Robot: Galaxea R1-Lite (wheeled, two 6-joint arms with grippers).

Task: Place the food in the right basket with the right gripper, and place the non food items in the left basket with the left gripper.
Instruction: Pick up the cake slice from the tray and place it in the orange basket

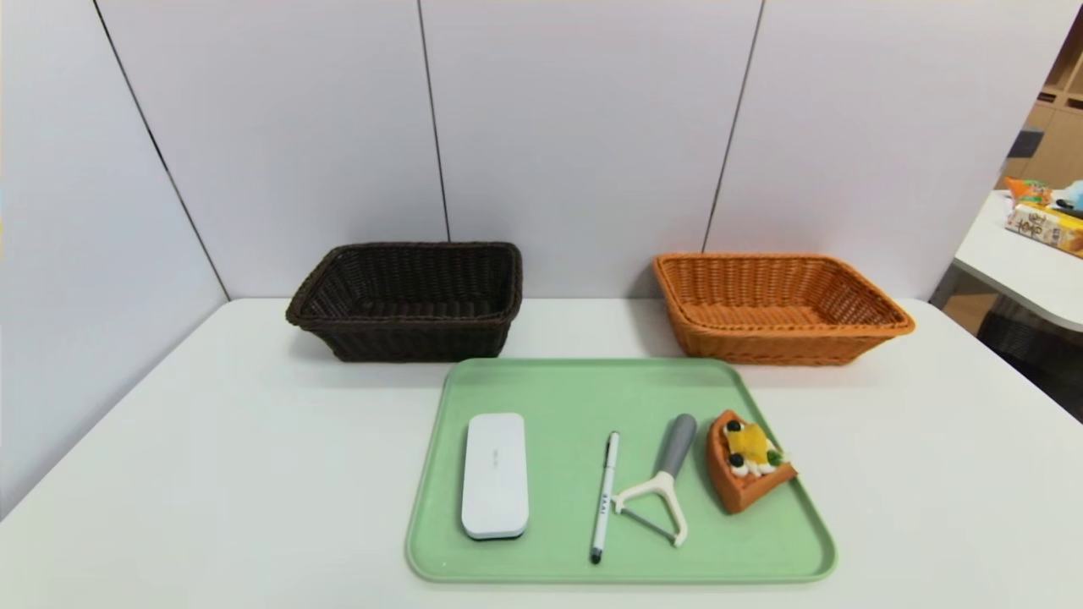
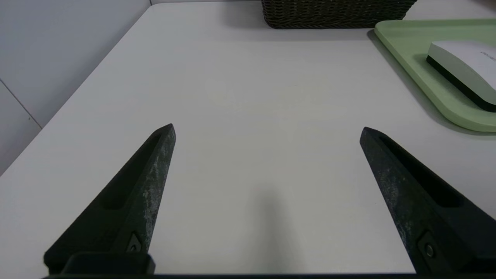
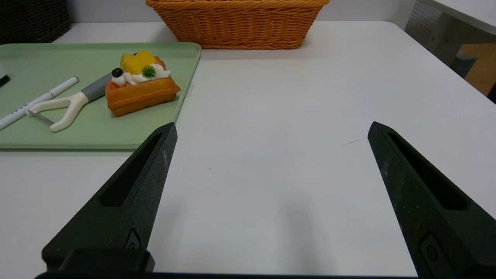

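Head view has the tart wedge (image 1: 748,460) lower right, just right of the peeler (image 1: 662,483). Right gripper (image 3: 271,130) and left gripper (image 2: 267,131), both wide open and empty, hang over bare table.

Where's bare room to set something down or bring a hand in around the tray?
Bare table lies left of the tray, under the open left gripper; likewise right of it, under the open right gripper. A gap separates the dark basket and orange basket. Crowded: pen, peeler, tart close together; freer beside the case.
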